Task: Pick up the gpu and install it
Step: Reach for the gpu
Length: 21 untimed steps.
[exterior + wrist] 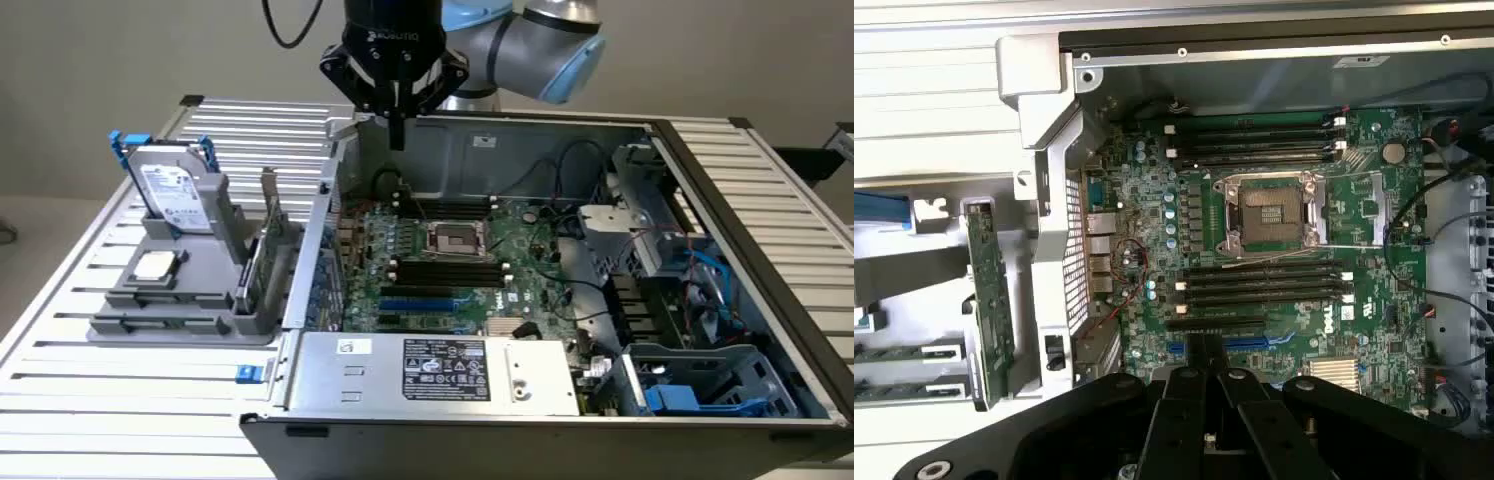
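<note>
The gripper [396,137] hangs over the far rim of the open case [534,150], towards the exterior view's left. Its jaws are pressed together and pinch nothing. It touches nothing, and the grey arm [534,40] rises behind it.

The gpu [267,265] stands on edge in a slot of the grey holder [174,312]. The holder sits on the slatted table [80,400], just outside the case wall on the exterior view's left. The card's silver bracket points up. In the wrist view the gpu [989,300] shows its green board face, close beside the perforated metal end of the case. It is well apart from the gripper [1205,350].

The same holder carries a hard drive [174,190] with blue clips, standing upright at its far end. A small square CPU chip [156,264] lies flat in front of the drive.

Inside the case the motherboard [441,270] lies bare. Its empty socket [1269,210] sits between two banks of black memory slots. Blue slots show near the board's edge under the fingertips in the wrist view; these may be the expansion slots, though the fingers hide part of them. A silver power supply [441,370] with a white label fills the near side of the case. Cables and blue drive bays crowd the exterior view's right.
</note>
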Each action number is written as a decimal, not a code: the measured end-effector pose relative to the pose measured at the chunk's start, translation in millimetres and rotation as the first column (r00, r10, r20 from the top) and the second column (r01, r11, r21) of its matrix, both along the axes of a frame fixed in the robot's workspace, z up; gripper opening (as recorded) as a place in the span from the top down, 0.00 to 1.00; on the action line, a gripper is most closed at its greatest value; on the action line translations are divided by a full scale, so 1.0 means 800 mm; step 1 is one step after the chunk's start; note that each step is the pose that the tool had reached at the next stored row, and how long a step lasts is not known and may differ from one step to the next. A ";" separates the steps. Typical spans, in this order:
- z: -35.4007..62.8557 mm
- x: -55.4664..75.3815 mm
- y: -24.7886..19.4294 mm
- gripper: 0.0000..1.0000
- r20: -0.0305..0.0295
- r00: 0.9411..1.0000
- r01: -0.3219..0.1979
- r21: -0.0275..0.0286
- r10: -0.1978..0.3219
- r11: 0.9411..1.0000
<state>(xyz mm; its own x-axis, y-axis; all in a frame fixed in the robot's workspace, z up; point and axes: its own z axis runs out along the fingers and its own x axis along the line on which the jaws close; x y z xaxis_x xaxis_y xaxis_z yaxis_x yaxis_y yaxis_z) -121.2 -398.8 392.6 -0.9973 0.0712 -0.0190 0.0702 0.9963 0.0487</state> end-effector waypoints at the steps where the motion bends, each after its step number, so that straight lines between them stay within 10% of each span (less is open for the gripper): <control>1: 0.000 0.000 0.0000 0.89 0.000 1.000 0.000 0.000 0.000 1.000; 7: 0.000 0.000 0.0000 0.89 0.000 1.000 0.000 0.000 0.000 1.000; 21: -0.006 -0.078 0.0002 0.89 0.000 1.000 0.000 0.000 0.000 1.000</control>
<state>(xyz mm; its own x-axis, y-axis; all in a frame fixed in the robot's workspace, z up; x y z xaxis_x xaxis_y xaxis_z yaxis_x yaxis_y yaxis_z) -183.7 -398.6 388.0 -0.9973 0.0712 -0.0190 0.0702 0.9963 0.0487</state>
